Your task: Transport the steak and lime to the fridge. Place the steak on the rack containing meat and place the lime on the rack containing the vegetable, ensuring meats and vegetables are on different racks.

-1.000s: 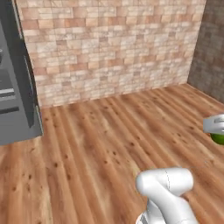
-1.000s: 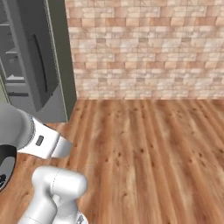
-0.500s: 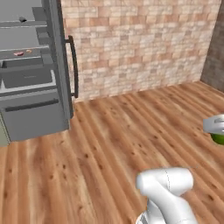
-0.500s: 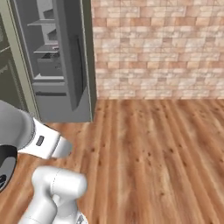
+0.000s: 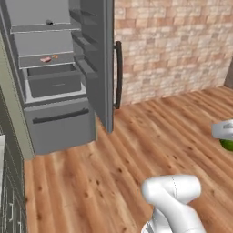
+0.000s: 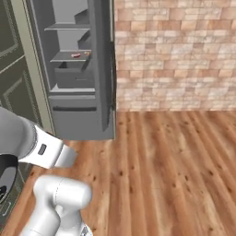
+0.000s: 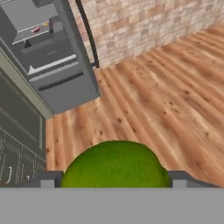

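With the lime [image 7: 114,165] clamped between the wide-set fingers of the end effector [image 7: 114,180] and the steak [image 5: 45,59] already on a fridge [image 5: 59,82] shelf, lime delivery is underway; next, drive closer and reach the upper shelf holding the dark round veg [image 5: 49,22].

One fridge [image 5: 59,77] is shown, door open. On its lower shelf one steak [image 5: 45,59] and one small orange piece [image 5: 54,57] are counted; on the upper shelf, one dark round vegetable [image 5: 49,22]. One lime [image 7: 114,165] is seen.
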Available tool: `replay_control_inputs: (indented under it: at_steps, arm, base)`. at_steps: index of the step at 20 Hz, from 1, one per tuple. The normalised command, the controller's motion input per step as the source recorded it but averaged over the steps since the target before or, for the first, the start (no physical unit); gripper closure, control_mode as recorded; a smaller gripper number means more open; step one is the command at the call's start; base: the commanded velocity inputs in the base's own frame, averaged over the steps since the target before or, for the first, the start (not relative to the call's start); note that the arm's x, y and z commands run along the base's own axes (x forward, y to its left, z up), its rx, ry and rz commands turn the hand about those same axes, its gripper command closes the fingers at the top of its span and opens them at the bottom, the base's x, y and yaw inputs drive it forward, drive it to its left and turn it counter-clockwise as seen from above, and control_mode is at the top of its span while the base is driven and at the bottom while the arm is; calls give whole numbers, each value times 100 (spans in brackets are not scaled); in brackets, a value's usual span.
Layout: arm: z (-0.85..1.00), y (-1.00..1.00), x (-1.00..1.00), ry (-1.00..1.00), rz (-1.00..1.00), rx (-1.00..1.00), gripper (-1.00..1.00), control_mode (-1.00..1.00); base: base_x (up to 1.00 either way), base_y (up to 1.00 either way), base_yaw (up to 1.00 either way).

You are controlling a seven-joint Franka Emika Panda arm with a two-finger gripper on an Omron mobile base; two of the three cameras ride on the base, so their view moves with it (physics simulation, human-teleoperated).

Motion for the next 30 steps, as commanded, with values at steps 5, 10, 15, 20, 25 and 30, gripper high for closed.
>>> replay_control_inputs:
  at_steps: [5, 10, 15, 20, 25, 30]
  arm:
    - [0, 0, 0, 0, 0, 0, 100, 100]
    - [0, 0, 0, 0, 0, 0, 100, 100]
    - [0, 0, 0, 0, 0, 0, 100, 100]
    - [0, 0, 0, 0, 0, 0, 100, 100]
    - [0, 0, 0, 0, 0, 0, 100, 100]
    - [0, 0, 0, 0, 0, 0, 100, 100]
  base:
    - [100, 100, -9]
    - [100, 100, -8]
    - [100, 92, -7]
    - [100, 60, -6]
    - [100, 6, -1]
    - [100, 25, 0]
